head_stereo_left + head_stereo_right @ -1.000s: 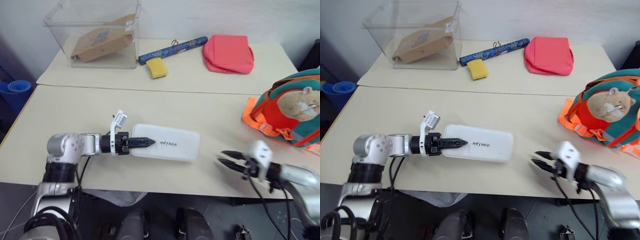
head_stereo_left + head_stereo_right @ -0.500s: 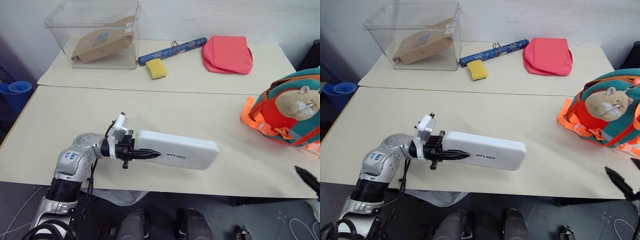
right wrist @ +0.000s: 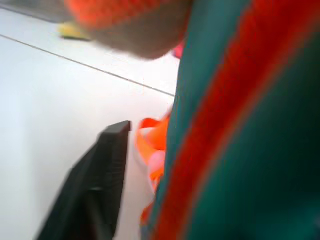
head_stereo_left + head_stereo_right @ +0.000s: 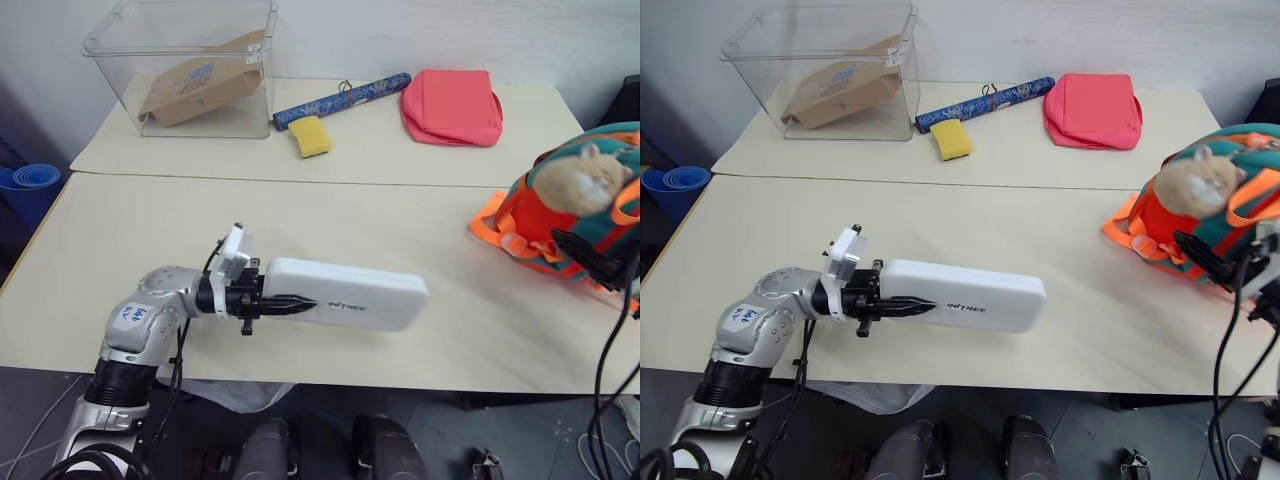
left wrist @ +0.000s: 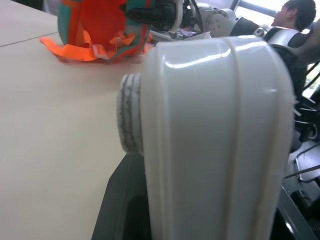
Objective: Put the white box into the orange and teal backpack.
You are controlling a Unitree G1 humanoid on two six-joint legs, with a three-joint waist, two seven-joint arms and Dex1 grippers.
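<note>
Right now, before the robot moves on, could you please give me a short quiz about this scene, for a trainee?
1. True or false: the box already lies inside the backpack.
2. Which arm holds the box by one end? A) the left, B) the right, C) neither.
3. What lies inside the clear bin on the far table?

Key:
1. False. The box is out over the near table, apart from the backpack.
2. A. The left gripper is shut on it.
3. A brown paper bag.
</note>
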